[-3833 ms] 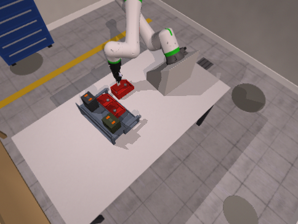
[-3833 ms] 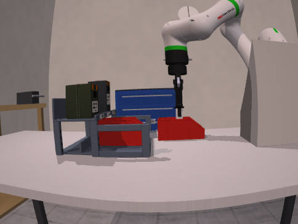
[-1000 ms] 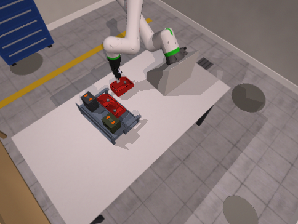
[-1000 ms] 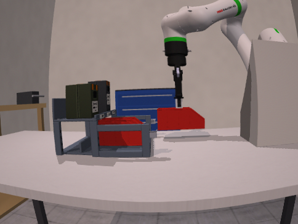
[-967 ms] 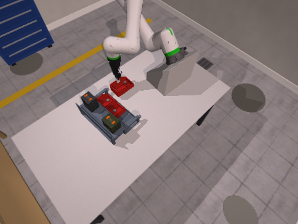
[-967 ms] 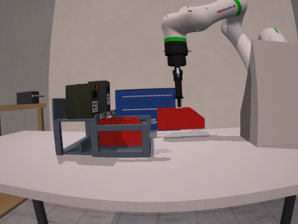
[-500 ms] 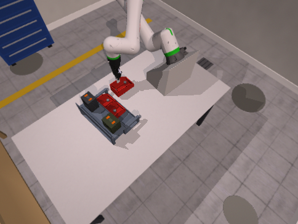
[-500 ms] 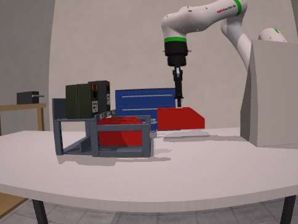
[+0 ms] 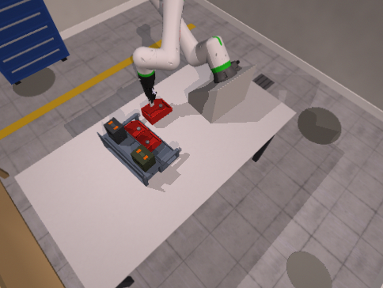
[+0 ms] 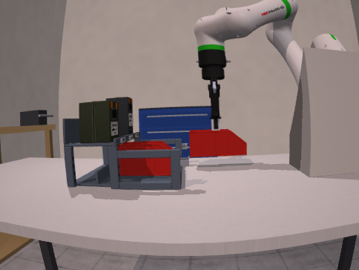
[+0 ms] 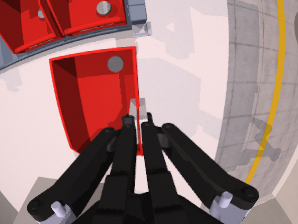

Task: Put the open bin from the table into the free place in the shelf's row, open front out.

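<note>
The red open bin (image 9: 157, 111) hangs a little above the table, roughly level, just beyond the shelf's end; it also shows in the exterior view (image 10: 216, 142) and in the wrist view (image 11: 96, 99). A grey round part (image 11: 116, 64) lies in it. My gripper (image 10: 215, 124) points straight down and is shut on the bin's thin side wall (image 11: 139, 123). The grey shelf (image 9: 138, 148) holds two red bins (image 9: 142, 134) side by side. The place beside them at the shelf's near end (image 10: 89, 176) stands free.
Two dark boxes (image 9: 115, 130) (image 9: 143, 157) stand on the shelf's upper board over the bins' rear. A large grey block (image 9: 221, 92) carrying the arm's base stands to the right of the bin. A blue cabinet (image 10: 174, 124) is on the floor behind the table.
</note>
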Motion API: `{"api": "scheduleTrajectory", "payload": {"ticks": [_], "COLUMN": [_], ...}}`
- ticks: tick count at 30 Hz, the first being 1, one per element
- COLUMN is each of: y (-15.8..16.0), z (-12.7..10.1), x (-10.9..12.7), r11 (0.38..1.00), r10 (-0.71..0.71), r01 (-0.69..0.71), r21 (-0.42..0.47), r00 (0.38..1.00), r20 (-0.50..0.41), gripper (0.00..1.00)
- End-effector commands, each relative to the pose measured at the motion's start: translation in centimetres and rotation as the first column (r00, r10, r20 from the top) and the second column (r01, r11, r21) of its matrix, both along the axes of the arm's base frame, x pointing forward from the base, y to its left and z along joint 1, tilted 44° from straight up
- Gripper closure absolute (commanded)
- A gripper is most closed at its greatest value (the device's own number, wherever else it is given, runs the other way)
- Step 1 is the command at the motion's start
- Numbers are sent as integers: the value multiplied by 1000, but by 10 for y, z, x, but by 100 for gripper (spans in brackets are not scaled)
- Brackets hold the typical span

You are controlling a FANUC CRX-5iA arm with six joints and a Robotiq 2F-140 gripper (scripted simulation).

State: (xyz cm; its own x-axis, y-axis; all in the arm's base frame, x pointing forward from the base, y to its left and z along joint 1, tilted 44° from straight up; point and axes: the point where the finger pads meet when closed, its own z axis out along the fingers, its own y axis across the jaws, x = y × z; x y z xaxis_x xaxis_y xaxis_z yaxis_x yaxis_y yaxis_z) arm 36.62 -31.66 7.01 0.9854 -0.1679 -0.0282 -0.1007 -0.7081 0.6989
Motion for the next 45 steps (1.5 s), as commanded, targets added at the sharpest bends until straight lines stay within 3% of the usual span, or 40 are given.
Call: {"api": "scheduleTrajectory", "payload": {"ticks": [1, 31, 45], "y": [0, 26, 58], "z": [0, -26, -56], "x": [0, -2, -4], "r11": [1000, 1000, 1000], "r10": [0, 9, 19], "r01": [0, -9, -19], "r21": [0, 2, 4], "r00": [1000, 1000, 1000], "r20": [0, -8, -17], "gripper": [100, 100, 100]}}
